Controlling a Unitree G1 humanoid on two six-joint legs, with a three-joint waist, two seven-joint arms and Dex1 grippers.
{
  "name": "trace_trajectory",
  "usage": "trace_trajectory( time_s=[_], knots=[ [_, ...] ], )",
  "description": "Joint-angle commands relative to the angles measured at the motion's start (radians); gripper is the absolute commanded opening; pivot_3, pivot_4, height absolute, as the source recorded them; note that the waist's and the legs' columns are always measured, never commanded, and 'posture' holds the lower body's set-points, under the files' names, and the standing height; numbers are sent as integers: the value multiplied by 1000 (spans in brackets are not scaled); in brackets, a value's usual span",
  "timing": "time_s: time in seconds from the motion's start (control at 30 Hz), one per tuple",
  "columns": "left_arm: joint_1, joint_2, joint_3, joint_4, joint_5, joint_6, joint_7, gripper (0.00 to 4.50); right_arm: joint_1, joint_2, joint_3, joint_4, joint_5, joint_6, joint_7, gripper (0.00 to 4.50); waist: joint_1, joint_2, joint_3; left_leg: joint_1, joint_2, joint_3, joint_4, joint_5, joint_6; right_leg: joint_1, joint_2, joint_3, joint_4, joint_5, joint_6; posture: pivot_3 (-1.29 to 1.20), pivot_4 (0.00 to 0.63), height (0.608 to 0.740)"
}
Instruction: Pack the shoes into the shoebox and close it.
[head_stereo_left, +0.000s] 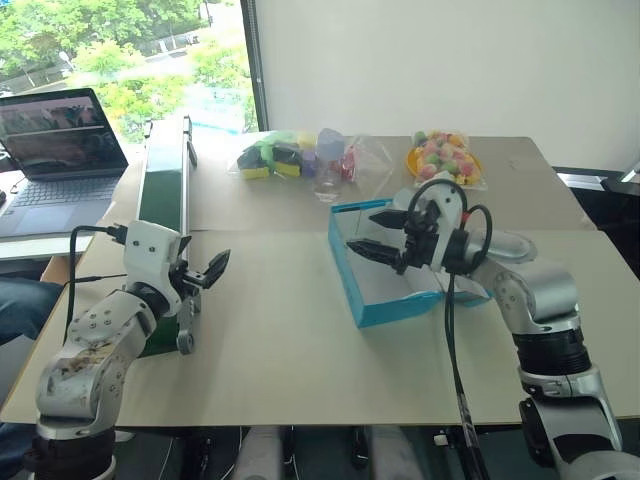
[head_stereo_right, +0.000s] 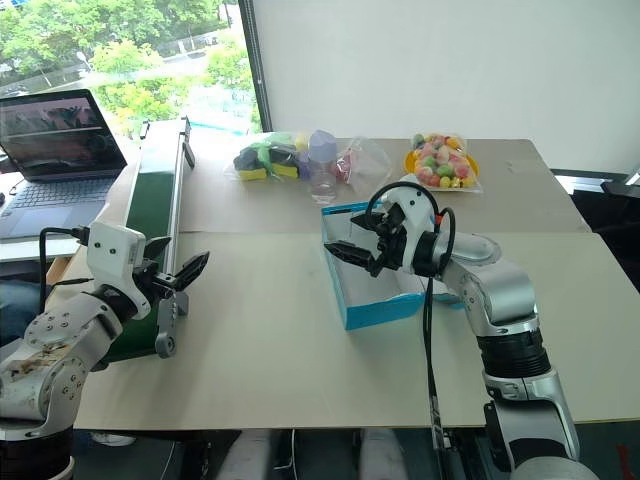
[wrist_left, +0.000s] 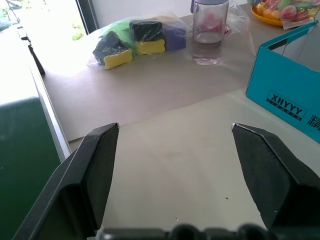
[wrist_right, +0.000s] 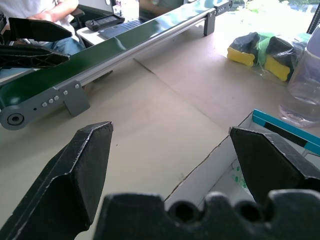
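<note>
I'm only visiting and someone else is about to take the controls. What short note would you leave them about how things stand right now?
Left gripper: open, empty, above bare table beside the green conveyor.
Right gripper: open, empty, over the shoebox.
Shoebox: blue, lid open, mid-table on the robot's right; what shows of its white inside is bare.
Shoes: I can't spot them.
Done: nothing packed.
Left: find both shoes, put them in, close the lid.

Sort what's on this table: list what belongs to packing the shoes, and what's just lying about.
Job:
shoebox, open
right gripper, open over the box
left gripper, open

Lying about:
green conveyor
bag of sponges
clear bottle
plate of coloured balls
laptop
</note>
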Motion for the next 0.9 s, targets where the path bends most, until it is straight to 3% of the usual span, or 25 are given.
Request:
trace_trajectory(
  time_s=[0.03,0.27,0.53,0.8,0.9],
  knots=[
    [0,-12,31,-10,1,-10,20,3864,-35,3,-3,11,-6,-26,5,4435,0,0,0,0,0,0,0,0,0,0,0,0,0,0,0,0,150,738],
    [6,-8,40,33,76,23,106,3864,-80,21,13,78,-51,-46,0,4435,-2,0,0,1,0,0,0,0,0,0,0,0,2,0,0,0,150,738],
    [-25,-126,55,25,124,-3,245,3864,-176,107,43,204,-101,-109,-13,4435,-6,0,0,1,0,0,0,0,-1,-1,0,0,4,0,0,0,150,738],
    [-63,-171,45,17,166,-35,305,3864,-233,189,56,325,-152,-227,-25,4435,-7,-1,0,1,0,0,0,1,-1,-1,0,0,6,0,-1,0,150,738],
    [-79,-190,67,14,154,-40,312,4479,-230,196,59,338,-154,-250,-2,4500,-7,-1,0,1,0,0,0,1,-1,-1,0,0,6,0,-1,0,150,738]
  ],
)
